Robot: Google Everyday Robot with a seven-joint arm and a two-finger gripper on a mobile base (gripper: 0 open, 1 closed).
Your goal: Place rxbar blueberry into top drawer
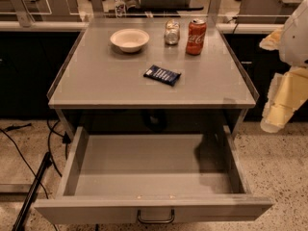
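Note:
The rxbar blueberry (162, 75), a small flat dark-blue wrapper with white print, lies on the grey countertop (96, 81), right of centre and in front of the red soda can (196, 36). The top drawer (72, 165) below the counter is pulled out wide and nothing lies inside it; its dark bar handle (155, 218) sits at the centre of the front. My gripper (279, 107) hangs at the right edge of the view, beside the counter's right side, off the countertop and well apart from the bar.
A white bowl (129, 39) stands at the back left of the countertop and a small silver can next to the red can. Cables (29, 177) run over the speckled floor on the left. Dark cabinets flank the counter.

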